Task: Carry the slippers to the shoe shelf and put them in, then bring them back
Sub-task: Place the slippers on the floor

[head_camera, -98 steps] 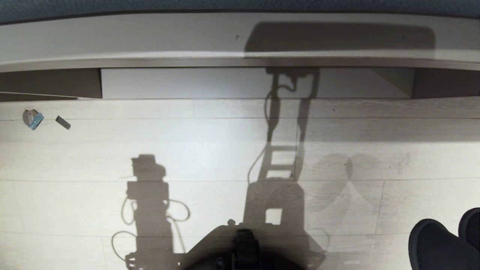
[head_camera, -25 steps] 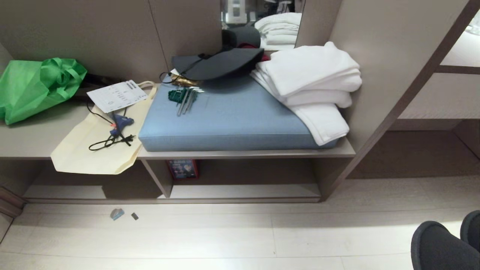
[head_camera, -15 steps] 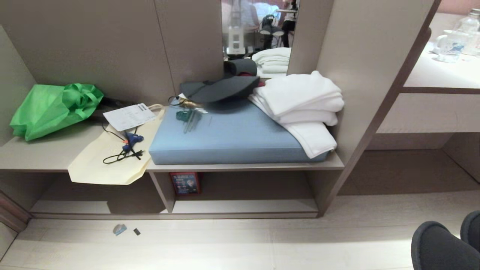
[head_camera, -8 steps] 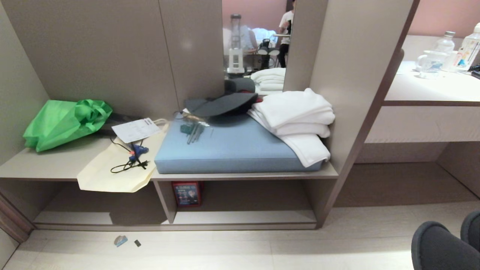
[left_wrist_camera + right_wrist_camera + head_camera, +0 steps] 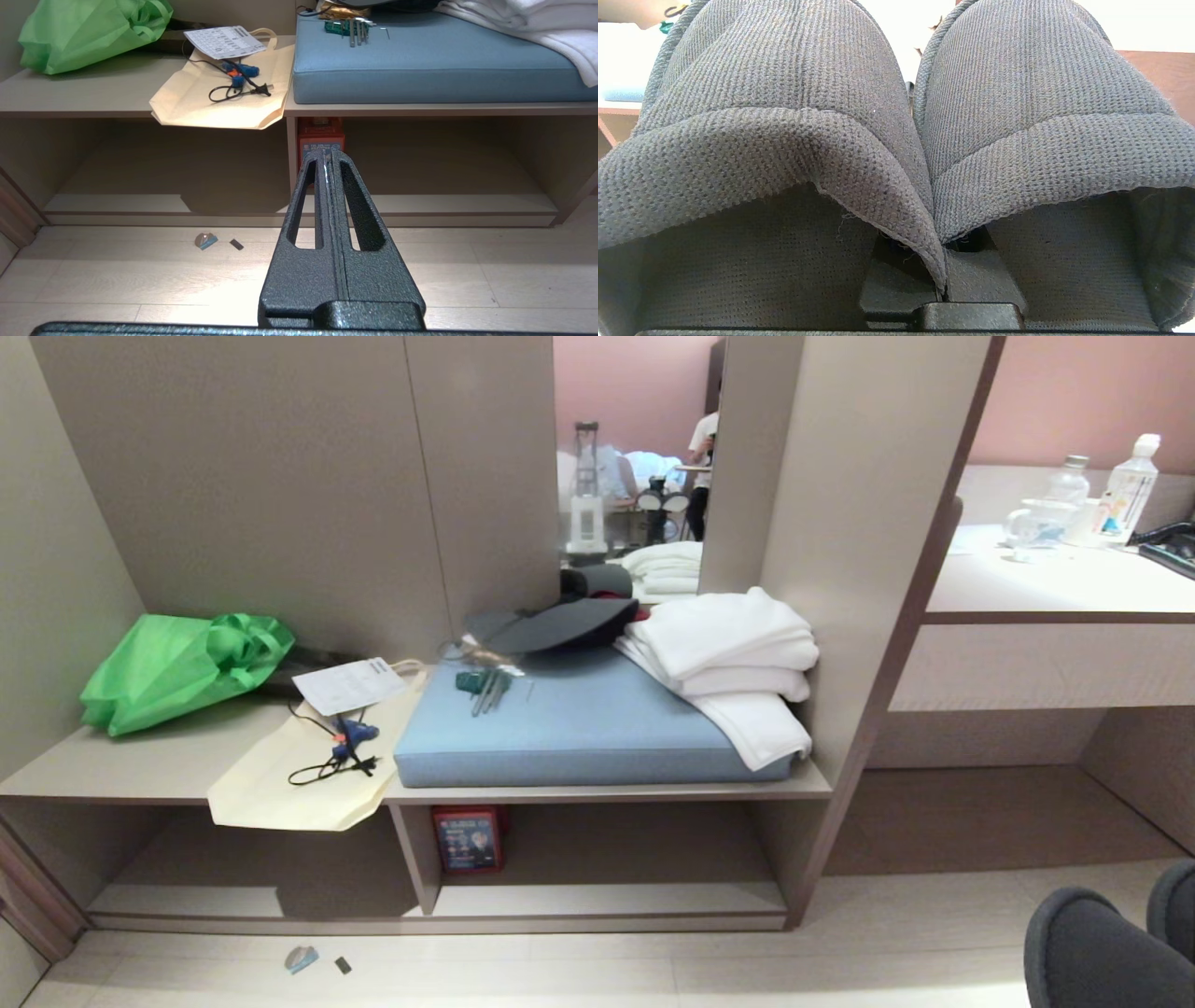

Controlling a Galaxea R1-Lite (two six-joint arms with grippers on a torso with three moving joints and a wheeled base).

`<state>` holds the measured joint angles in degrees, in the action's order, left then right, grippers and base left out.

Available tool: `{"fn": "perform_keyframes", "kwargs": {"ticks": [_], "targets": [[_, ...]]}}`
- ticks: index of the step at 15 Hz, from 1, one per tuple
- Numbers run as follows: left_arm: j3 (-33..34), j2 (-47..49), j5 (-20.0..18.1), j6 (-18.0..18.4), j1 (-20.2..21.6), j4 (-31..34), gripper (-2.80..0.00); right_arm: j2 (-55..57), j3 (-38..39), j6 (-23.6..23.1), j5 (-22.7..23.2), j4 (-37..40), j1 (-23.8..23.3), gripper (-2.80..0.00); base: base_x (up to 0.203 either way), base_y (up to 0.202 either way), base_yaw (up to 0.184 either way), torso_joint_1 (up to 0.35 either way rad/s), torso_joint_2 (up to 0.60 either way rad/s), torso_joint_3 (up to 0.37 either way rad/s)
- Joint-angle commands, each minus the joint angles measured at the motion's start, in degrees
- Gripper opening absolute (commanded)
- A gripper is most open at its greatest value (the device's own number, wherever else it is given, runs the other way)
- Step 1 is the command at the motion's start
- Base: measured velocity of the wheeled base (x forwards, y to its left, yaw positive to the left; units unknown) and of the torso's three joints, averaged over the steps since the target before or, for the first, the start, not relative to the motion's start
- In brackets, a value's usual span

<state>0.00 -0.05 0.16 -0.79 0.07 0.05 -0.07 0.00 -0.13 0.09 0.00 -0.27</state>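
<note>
The slippers [image 5: 1092, 952], dark grey-blue with rounded toes, hang at the lower right of the head view, above the pale floor. In the right wrist view both slippers [image 5: 784, 116] fill the picture side by side. My right gripper [image 5: 942, 280] is shut on their inner edges, its fingers mostly hidden by the fabric. The shoe shelf [image 5: 607, 901] is the low taupe cubby ahead and to the left, with a pale bottom board and a front lip. My left gripper [image 5: 328, 156] is shut on nothing and points steeply down in front of the shoe shelf [image 5: 444, 204].
A blue cushion [image 5: 579, 728], white towels [image 5: 738, 663], a green bag [image 5: 177, 667] and a cream tote [image 5: 299, 775] lie on the bench above the cubby. A red box [image 5: 467, 838] stands inside it. Small scraps [image 5: 301, 959] lie on the floor. A desk counter [image 5: 1046, 588] is at the right.
My view has tilted up, so the whole unit has slid down the picture and more wall and mirror show. The slippers stay in the same corner, still gripped.
</note>
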Motion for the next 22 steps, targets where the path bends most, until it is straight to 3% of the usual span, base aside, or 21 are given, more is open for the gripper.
{"fn": "perform_keyframes", "kwargs": {"ticks": [1, 13, 22], "targets": [[0.00, 0.05, 0.02, 0.08, 0.01, -0.03, -2.80, -0.01, 0.00, -0.04, 0.00, 0.00, 0.00, -2.80, 0.000, 0.000, 0.000, 0.000, 0.00, 0.000], [0.00, 0.05, 0.02, 0.00, 0.01, -0.05, -2.80, -0.01, 0.00, -0.13, 0.00, 0.00, 0.00, -2.80, 0.000, 0.000, 0.000, 0.000, 0.00, 0.000], [0.00, 0.05, 0.02, 0.00, 0.01, -0.05, -2.80, -0.01, 0.00, -0.13, 0.00, 0.00, 0.00, -2.80, 0.000, -0.183, 0.006, 0.002, 0.00, 0.004]]}}
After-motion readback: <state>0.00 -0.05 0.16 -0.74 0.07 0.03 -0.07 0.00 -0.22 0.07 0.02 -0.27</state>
